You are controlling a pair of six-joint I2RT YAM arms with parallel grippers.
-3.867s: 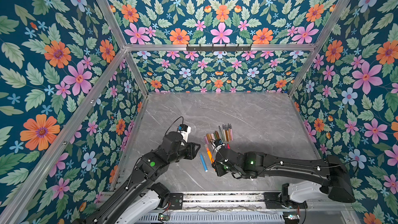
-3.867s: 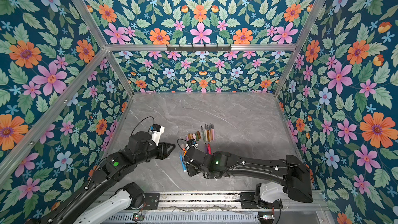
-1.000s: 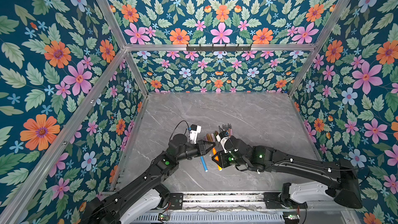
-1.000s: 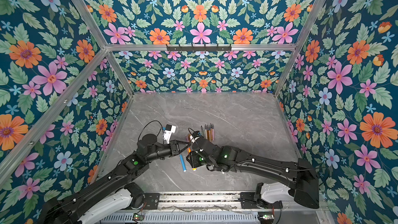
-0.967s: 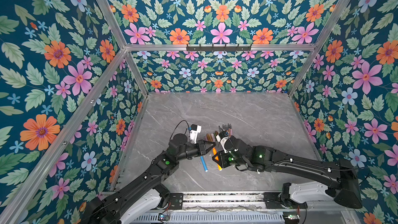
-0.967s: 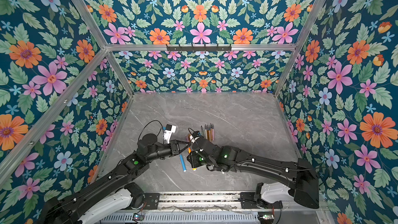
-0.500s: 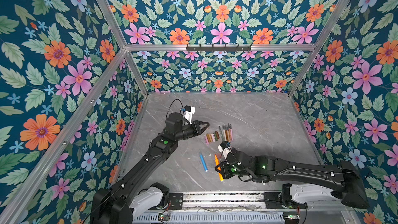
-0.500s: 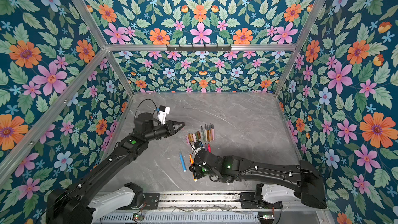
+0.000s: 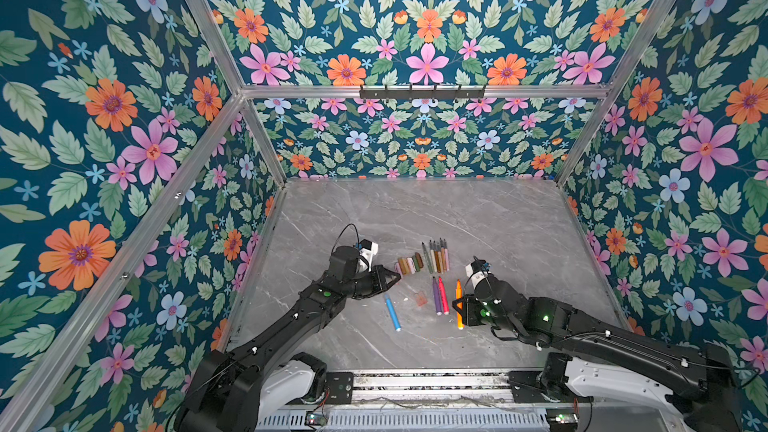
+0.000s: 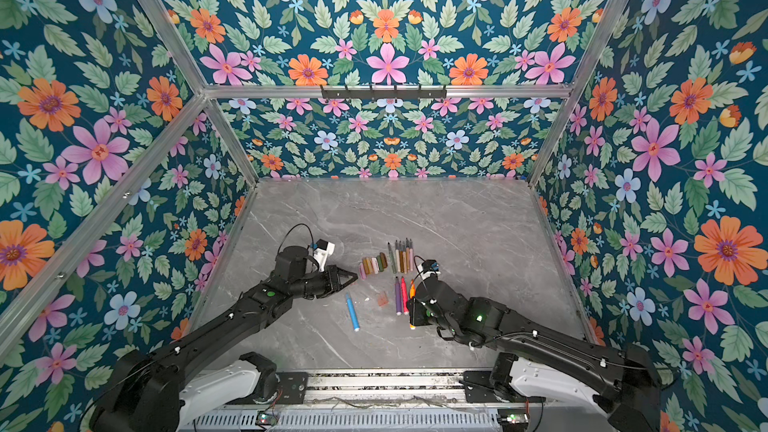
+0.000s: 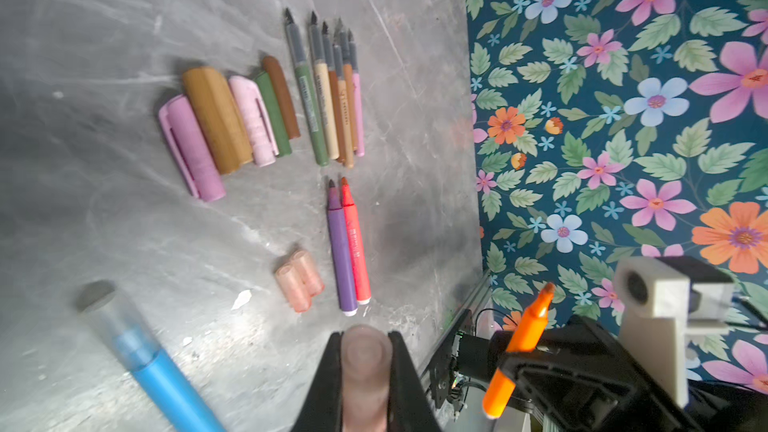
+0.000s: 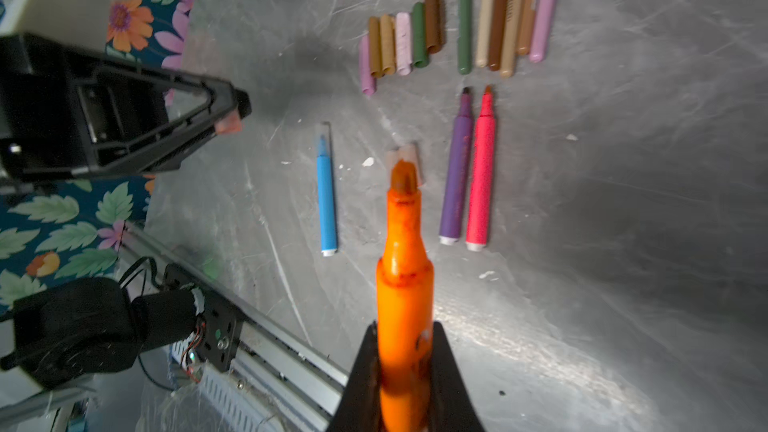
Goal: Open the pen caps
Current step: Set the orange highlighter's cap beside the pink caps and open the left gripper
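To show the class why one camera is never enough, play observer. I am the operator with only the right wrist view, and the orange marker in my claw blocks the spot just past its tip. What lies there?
Observer: Two translucent reddish caps lie side by side there, beside the purple marker.
Operator: Something pink shows at the tip of the left claw. What?
Observer: A third translucent cap, seen end on in the left wrist view; the claw is shut on it.
Operator: My frame cuts off the thin pens. Capped?
Observer: No, in the left wrist view all show bare dark tips.
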